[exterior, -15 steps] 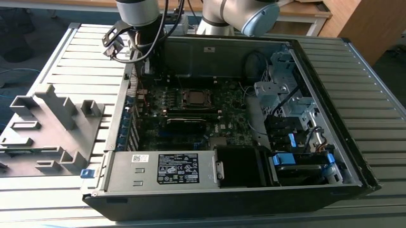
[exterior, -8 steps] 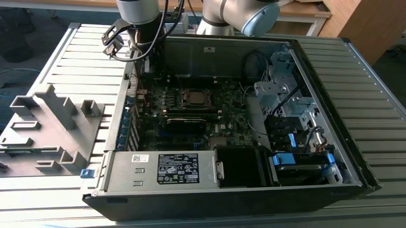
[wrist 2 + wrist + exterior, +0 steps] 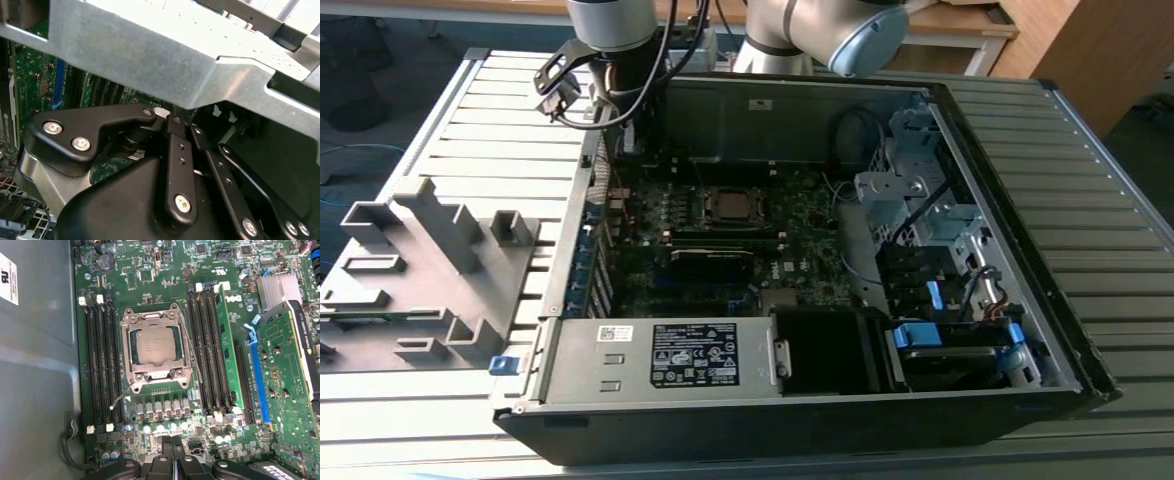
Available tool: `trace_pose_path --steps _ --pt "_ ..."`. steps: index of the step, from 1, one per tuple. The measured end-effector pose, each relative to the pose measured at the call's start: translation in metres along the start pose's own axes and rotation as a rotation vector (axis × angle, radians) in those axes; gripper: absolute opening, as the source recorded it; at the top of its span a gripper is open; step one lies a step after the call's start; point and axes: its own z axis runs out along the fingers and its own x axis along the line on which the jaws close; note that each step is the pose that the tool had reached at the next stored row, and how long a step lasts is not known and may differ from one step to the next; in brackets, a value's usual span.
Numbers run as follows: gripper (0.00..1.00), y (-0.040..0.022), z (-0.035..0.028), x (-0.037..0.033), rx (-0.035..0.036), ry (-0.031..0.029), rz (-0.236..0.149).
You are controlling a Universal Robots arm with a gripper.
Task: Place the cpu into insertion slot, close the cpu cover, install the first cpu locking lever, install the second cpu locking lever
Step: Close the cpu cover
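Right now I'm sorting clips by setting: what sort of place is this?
Likely a robotics lab: an open computer case on a slatted metal table, motherboard bared, robot arm above.

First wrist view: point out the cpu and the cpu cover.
cpu point(image 3: 156, 342), first wrist view, middle of its silvery top.
cpu cover point(image 3: 156, 316), first wrist view, one side bar of the metal frame.

Bright amb. light, soft shadows
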Motion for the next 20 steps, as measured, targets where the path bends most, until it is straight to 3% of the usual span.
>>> trace_pose_path --steps 4,10,20 --pt "0.11 0.004 0.0008 -0.0006 0.0127 -0.0016 0.0" --pt "0.11 0.0148 0.0023 -0.002 0.0342 -0.0045 0.0" --pt "0.11 0.0407 0.0066 0.0013 0.0374 -0.005 0.002"
